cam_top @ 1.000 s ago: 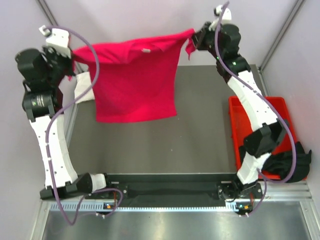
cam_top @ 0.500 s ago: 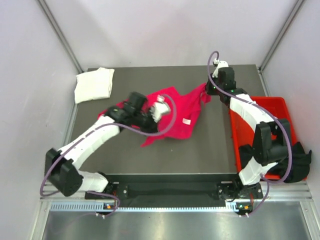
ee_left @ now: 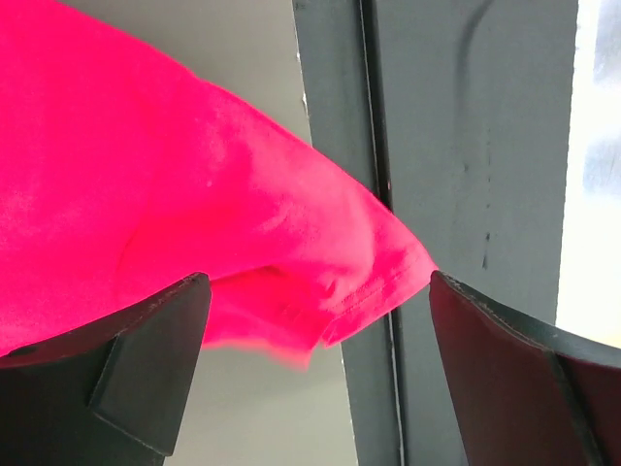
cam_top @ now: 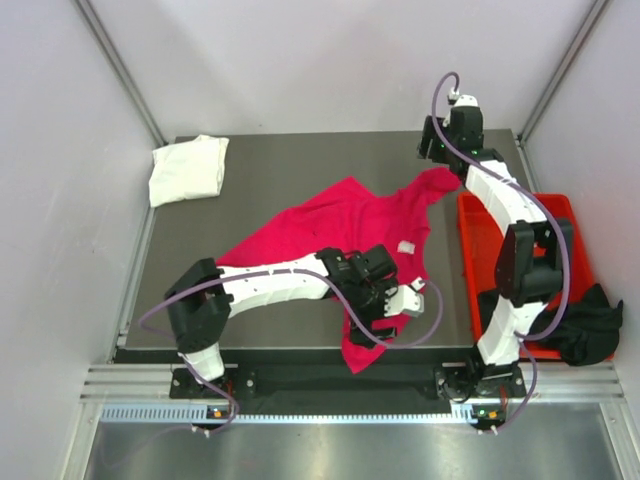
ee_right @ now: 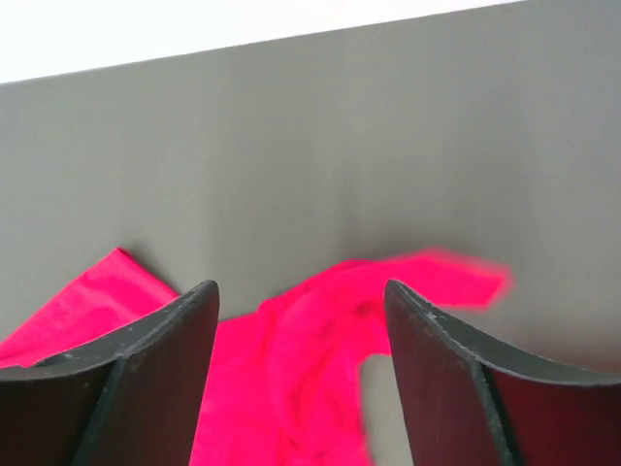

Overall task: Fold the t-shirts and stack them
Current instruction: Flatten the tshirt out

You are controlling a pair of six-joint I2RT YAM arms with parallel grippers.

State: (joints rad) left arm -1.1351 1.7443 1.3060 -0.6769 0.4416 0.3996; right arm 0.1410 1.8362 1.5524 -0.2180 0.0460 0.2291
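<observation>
The magenta-pink t-shirt (cam_top: 330, 225) lies loosely spread in a diagonal across the dark table, from the far right to the near edge. One corner (ee_left: 378, 262) hangs over that edge. My left gripper (cam_top: 380, 322) hovers over this near corner, open, with the cloth (ee_left: 194, 184) free between its fingers. My right gripper (cam_top: 430, 150) is open above the far-right sleeve (ee_right: 320, 369) and touches nothing. A white t-shirt (cam_top: 188, 168) lies folded at the far left corner. A black t-shirt (cam_top: 590, 325) is bunched at the near right.
A rigid red bin (cam_top: 470, 235) stands along the table's right side, and the black shirt drapes over its near end. The table's front edge and metal rail (cam_top: 300, 385) run just below the left gripper. Grey walls close in the left, right and back.
A second ago both grippers held the pink shirt spread in the air. They then brought it down to the table. Both jaws have now opened and let it go.
</observation>
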